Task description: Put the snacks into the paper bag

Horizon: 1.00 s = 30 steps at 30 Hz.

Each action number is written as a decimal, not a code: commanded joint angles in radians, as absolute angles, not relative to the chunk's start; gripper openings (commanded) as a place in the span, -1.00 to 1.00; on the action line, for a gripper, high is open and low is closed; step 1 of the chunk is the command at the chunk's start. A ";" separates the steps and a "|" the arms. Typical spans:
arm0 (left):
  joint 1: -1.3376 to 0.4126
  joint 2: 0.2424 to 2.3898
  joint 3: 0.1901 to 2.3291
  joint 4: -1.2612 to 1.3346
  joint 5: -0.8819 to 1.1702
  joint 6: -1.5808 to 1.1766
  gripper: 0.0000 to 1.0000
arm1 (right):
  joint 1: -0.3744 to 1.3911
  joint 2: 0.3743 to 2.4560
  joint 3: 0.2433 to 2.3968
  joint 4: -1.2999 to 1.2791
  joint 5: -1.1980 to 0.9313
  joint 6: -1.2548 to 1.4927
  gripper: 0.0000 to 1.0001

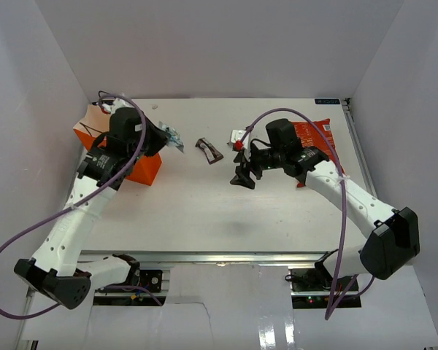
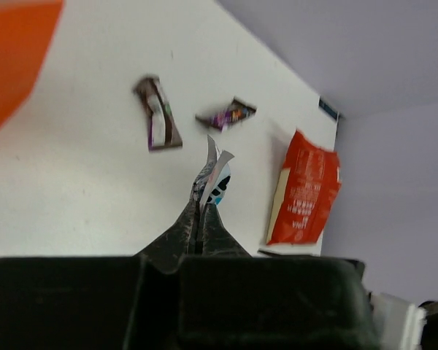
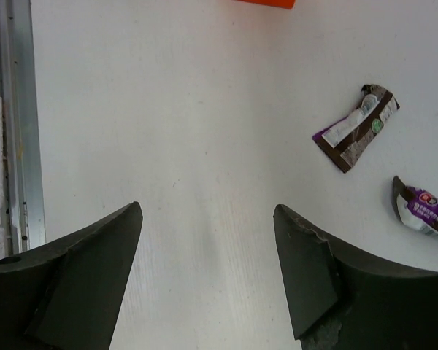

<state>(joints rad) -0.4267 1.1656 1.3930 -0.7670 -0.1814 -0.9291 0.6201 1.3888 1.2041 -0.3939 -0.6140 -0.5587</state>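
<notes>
White tabletop (image 1: pixel 204 219) and plain white walls frame the work. Nearest the bases, the right pincer (image 3: pixel 208 211) hangs well above the surface with its fingers spread wide and nothing between them. It is probably lined up for the two dark purple-brown wrappers (image 3: pixel 356 127) lying just ahead of it, apart from each other.

Further out on the left, the left pincer (image 2: pixel 203 210) is pressed together on the silver-blue wrapper (image 2: pixel 216 175). It pinches the lower edge so the crumpled foil stands up clear of the surface; held that way it can be carried across and dropped in from above. The paper bag (image 1: pixel 144 169), bright orange and boxy, sits just beside that pincer. The left arm hides part of it, so its mouth cannot be judged.

Toward the far right lies the red-orange crisp packet (image 1: pixel 317 133), flat with its white print up. It is well apart from the bag and likely the awkward one to fit.
</notes>
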 commanded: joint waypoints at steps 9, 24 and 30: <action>-0.126 1.339 1.805 -1.015 -0.362 -0.695 -1.00 | 0.561 1.377 1.123 -0.373 -0.555 -0.526 0.57; -0.031 1.470 1.847 -0.989 -0.370 -0.640 -0.15 | 0.549 1.554 1.252 -0.322 -0.387 -0.362 0.57; -0.031 1.387 1.822 -0.914 -0.261 -0.624 0.71 | 0.525 1.802 1.480 -0.331 -0.040 0.015 0.56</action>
